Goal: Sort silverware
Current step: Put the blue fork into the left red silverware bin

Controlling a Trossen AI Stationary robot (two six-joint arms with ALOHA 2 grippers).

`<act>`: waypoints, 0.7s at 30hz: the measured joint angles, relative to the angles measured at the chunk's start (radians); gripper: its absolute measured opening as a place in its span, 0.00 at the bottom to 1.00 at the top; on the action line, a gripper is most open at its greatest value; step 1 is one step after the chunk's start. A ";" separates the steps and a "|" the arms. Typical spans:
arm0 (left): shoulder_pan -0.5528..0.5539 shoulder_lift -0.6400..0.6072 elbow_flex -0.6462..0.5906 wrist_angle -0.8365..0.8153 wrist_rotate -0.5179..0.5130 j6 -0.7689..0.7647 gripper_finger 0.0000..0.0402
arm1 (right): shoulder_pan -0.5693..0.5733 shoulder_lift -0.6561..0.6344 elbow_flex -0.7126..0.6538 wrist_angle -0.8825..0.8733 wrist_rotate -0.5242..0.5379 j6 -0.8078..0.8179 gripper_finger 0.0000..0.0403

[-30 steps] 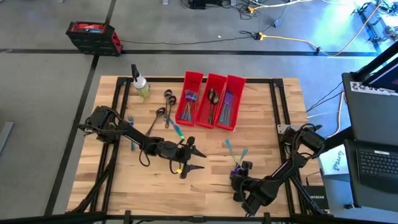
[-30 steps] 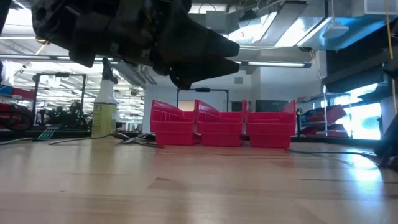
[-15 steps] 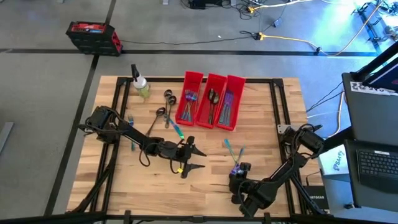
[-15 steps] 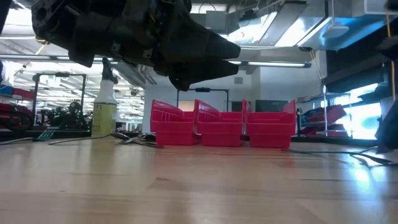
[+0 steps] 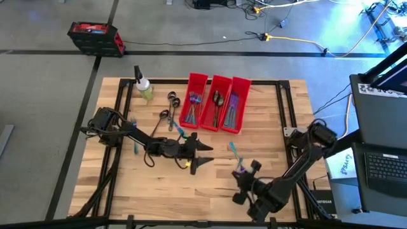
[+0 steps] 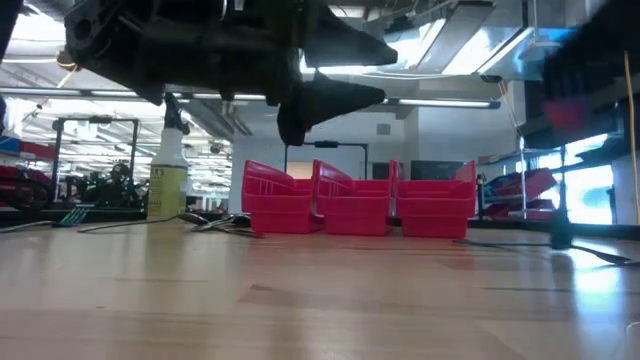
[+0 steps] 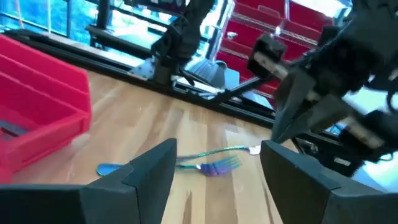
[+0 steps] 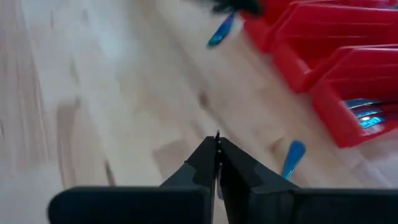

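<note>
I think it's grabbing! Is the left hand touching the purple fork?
Apart. The low view shows the left hand hanging well above the table, while the left wrist view shows the purple fork lying flat on it.

Three red bins [image 5: 215,103] sit side by side at the far middle of the wooden table [image 5: 159,184]. A spray bottle [image 5: 143,86] stands near the table's far left corner. A red and black case [image 5: 95,38] rests on the floor beyond it.

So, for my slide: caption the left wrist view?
Open left gripper faces two forks beside a red bin.
</note>
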 joint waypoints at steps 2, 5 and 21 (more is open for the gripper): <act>0.007 0.000 0.004 -0.007 0.001 -0.002 0.55 | 0.000 -0.048 -0.015 0.000 0.031 0.059 0.01; 0.012 0.000 0.011 -0.001 0.004 0.002 0.55 | 0.000 -0.134 -0.035 0.021 0.044 0.114 0.00; -0.005 0.001 0.054 0.139 0.010 0.327 0.55 | 0.001 -0.427 -0.057 0.557 0.158 -0.413 0.00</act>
